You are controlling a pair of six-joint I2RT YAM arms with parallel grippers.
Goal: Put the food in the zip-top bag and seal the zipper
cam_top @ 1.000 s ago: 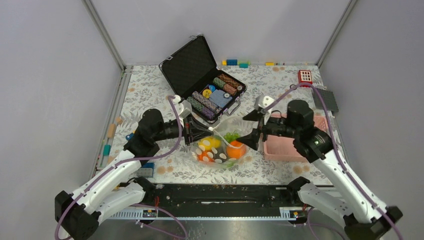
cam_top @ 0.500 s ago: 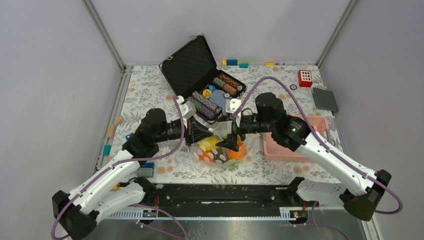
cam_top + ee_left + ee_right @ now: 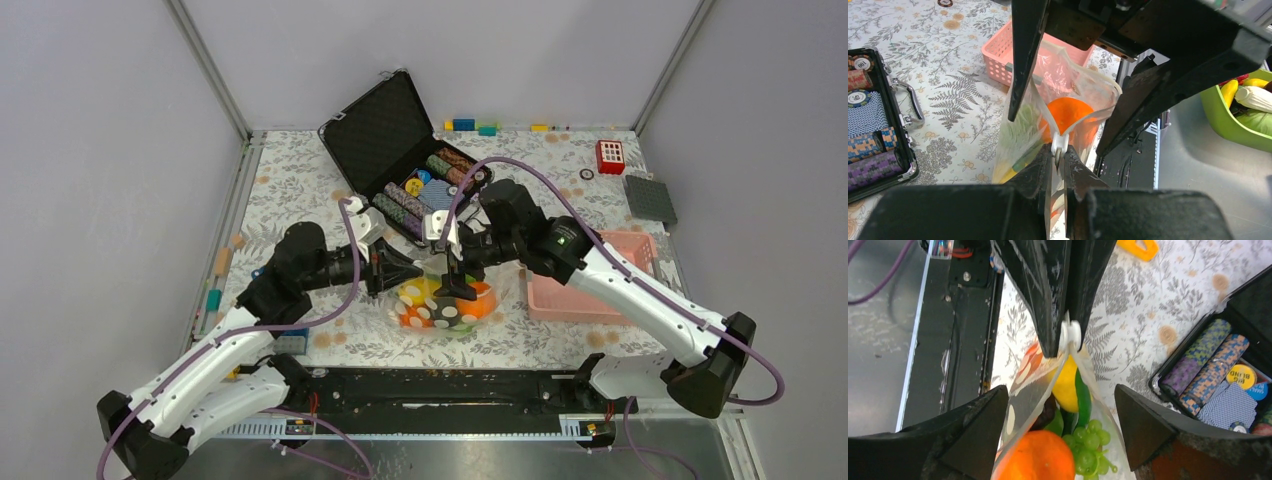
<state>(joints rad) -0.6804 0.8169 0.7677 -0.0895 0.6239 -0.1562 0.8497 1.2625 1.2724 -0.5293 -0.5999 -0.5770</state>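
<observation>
Your right fingers [image 3: 973, 435] have swung left since a second ago and now stand spread, straddling the mouth of the zip-top bag [image 3: 1073, 90]. Your left fingers [image 3: 1038, 175] pinch the zipper [image 3: 1058, 146] at its white end. An orange and green grapes [image 3: 1088, 445] sit inside the bag, between the right fingers.

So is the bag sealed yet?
Open. The bag mouth gapes past the left pincer, which pinches one zipper end; the right pincer straddles it, open.
</observation>
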